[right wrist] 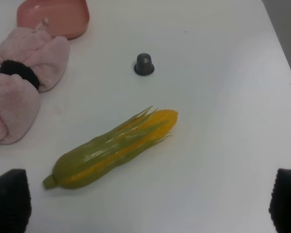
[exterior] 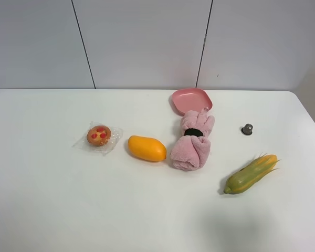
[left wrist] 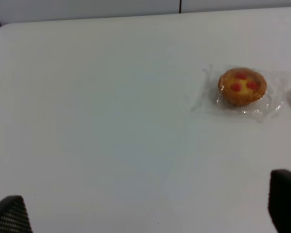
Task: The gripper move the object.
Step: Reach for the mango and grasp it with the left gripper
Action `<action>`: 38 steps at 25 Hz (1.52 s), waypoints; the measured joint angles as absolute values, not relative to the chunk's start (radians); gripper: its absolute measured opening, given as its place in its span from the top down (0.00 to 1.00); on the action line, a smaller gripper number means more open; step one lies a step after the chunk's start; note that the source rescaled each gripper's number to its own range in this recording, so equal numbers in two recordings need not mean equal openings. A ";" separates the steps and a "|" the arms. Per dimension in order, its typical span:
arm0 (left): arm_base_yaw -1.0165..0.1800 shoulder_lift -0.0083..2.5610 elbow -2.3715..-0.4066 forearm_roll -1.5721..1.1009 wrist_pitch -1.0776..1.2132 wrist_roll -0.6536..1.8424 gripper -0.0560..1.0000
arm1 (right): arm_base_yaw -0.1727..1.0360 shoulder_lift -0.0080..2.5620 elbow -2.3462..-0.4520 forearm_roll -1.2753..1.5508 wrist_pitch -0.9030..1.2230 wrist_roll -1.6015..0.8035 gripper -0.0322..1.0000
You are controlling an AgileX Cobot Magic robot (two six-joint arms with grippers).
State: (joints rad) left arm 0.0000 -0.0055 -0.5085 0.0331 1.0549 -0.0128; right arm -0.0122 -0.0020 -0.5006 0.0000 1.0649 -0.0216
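Note:
The orange-yellow mango (exterior: 146, 148) lies on its side near the middle of the white table (exterior: 52, 199), between the wrapped pastry and the pink towel. It does not show clearly in either wrist view. Neither arm shows in the exterior high view. My left gripper (left wrist: 148, 213) is open and empty above the table's left part, with the pastry (left wrist: 242, 86) ahead of it. My right gripper (right wrist: 148, 204) is open and empty, with the corn cob (right wrist: 114, 148) lying ahead between its fingertips (right wrist: 9, 200).
A plastic-wrapped pastry with red spots (exterior: 98, 135) lies left of the mango. A rolled pink towel (exterior: 192, 142) with a black band lies right of it, a pink dish (exterior: 191, 100) behind. A small grey cap (exterior: 247, 128) and the corn cob (exterior: 250, 174) lie at the right.

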 joint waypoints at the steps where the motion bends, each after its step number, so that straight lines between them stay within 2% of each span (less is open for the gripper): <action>1: 0.000 -0.006 -0.508 0.033 1.055 -0.013 0.00 | -0.012 -0.002 -0.501 0.000 1.065 -0.022 0.00; 38: 0.000 -0.006 -0.508 0.033 1.055 -0.013 0.00 | -0.012 -0.002 -0.501 0.000 1.065 -0.022 0.00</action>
